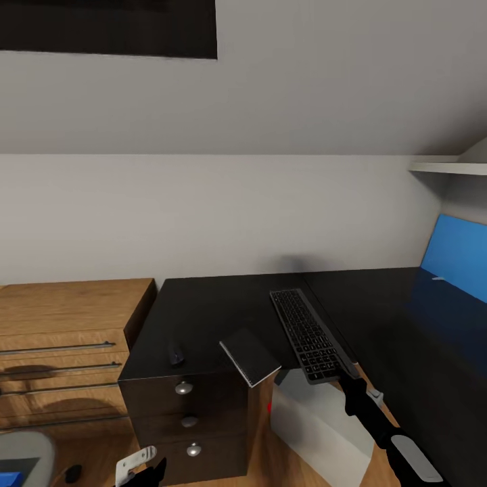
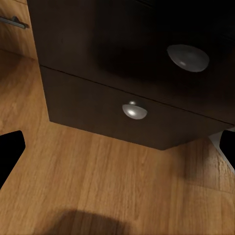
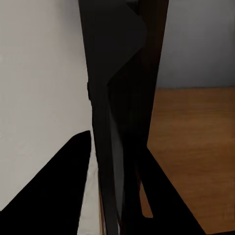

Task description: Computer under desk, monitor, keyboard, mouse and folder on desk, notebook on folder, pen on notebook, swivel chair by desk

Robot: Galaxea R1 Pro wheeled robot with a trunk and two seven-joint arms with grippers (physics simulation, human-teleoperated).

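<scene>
Desk (image 1: 216, 311) tidying is sitting roughly midway, judging by how things are lying. At the lower left corner of the head view, the chair (image 1: 24, 450) is standing well apart from the desk, and a blue patch that is probably the folder (image 1: 8, 477) is resting on its seat, so both of those steps are waiting. Just right of it, along the bottom edge, the left gripper (image 1: 147, 468) is hanging low in front of the drawer unit (image 1: 182, 412); its fingers (image 2: 10, 152) are spread wide and carrying nothing. Further right, the mouse (image 1: 176, 355) is lying on the desktop near the front edge, but well apart from the keyboard (image 1: 310, 333), so it is likely needing a move closer. The notebook (image 1: 250, 357) is lying between them, with one corner overhanging the front edge; it is waiting for the folder to go down first. The keyboard is being held just over the desk, running front to back, with its near end sticking out past the edge. Below it, the computer (image 1: 325, 426) is sitting on the floor beside the drawer unit, seemingly under the desk already. At the lower right, the right gripper (image 1: 353, 385) is straddling the keyboard's near end, and its fingers are closed on it. I cannot tell how the monitor and pen are faring.
</scene>
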